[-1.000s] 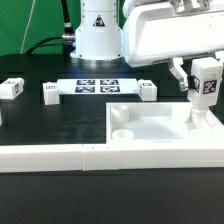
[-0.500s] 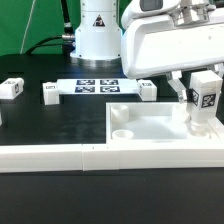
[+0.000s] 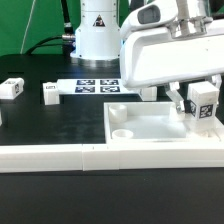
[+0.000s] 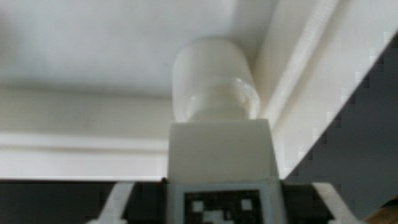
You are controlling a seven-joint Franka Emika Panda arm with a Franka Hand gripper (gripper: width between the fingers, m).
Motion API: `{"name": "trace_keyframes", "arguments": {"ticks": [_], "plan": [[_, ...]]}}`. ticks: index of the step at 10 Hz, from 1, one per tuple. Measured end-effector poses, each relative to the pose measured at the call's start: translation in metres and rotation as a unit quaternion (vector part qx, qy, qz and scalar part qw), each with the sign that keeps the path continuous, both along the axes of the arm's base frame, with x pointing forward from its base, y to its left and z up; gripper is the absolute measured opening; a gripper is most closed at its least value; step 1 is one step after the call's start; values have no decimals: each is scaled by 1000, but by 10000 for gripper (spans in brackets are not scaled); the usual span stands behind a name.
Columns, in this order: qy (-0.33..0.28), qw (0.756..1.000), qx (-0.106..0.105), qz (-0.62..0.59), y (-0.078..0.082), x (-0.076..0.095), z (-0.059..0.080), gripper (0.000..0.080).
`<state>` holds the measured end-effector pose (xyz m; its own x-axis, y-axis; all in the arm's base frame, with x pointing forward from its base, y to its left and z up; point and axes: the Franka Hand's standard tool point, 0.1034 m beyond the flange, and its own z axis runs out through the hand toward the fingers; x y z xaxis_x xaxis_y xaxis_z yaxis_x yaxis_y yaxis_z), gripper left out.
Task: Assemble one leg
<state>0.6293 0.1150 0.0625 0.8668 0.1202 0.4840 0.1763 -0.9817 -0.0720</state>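
Observation:
My gripper [image 3: 200,92] is shut on the leg [image 3: 203,104], a small white block with a black-and-white tag facing the camera. It holds the leg upright over the near corner of the large white tray-like piece [image 3: 150,128], at the exterior view's right. The leg's lower end is at or just inside the tray's rim; I cannot tell whether it touches. In the wrist view the leg [image 4: 222,110] runs from between my fingers [image 4: 121,205] down toward the tray's inner corner [image 4: 107,60], and my gripper [image 4: 222,200] closes on its tagged end.
Three more small white tagged blocks lie on the black table: one at the exterior view's far left [image 3: 12,88], one beside the marker board [image 3: 50,93], one behind the tray [image 3: 148,90]. The marker board [image 3: 97,87] lies at the back. A white ledge [image 3: 50,156] runs along the front.
My gripper has come down with the leg in it, lowering it toward the tray's corner at the exterior view's right. The other blocks have not moved, but the tray has shifted slightly to the left.

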Motion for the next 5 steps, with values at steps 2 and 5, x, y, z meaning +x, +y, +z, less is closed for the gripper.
{"name": "trace_keyframes", "arguments": {"ticks": [2, 5], "plan": [[-21, 1000, 1, -2, 2, 1, 0, 287], [-33, 999, 0, -2, 2, 0, 0, 298]]}}
